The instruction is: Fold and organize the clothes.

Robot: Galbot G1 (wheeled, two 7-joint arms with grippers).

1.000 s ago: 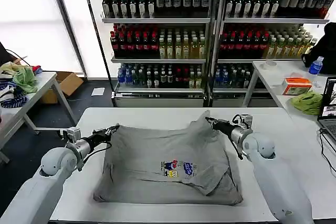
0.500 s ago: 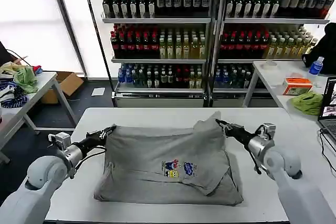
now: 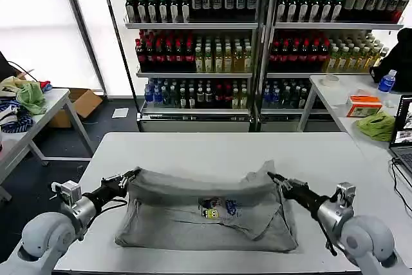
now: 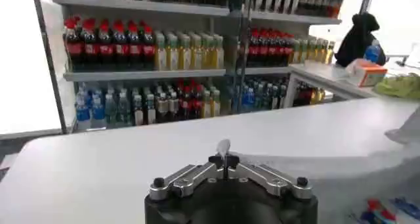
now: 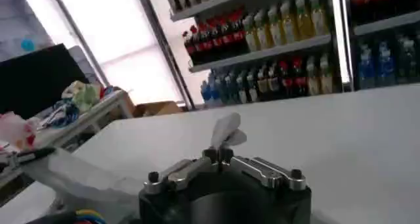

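A light grey shirt [image 3: 193, 217] with a small multicoloured chest print [image 3: 217, 208] lies on the white table [image 3: 212, 149], its far half doubled toward me. My left gripper [image 3: 127, 177] is shut on the shirt's far left corner, and a tuft of grey cloth [image 4: 224, 146] pokes out between its closed fingers. My right gripper [image 3: 273, 178] is shut on the far right corner, with a flap of cloth [image 5: 225, 129] sticking up from its fingers. Both corners hang just above the table, the fabric sagging between them.
Drink shelves [image 3: 257, 37] stand behind the table. A side table at the left holds lime-green cloths [image 3: 29, 94] and a patterned cloth [image 3: 16, 120]. At the right, another table carries a green cloth [image 3: 378, 125], an orange box [image 3: 364, 104] and a laptop [image 3: 402, 130].
Both grippers have drawn back toward me and higher, spreading wider apart. The shirt's far edge came with them, folding over the near half, so the cloth now covers less of the table.
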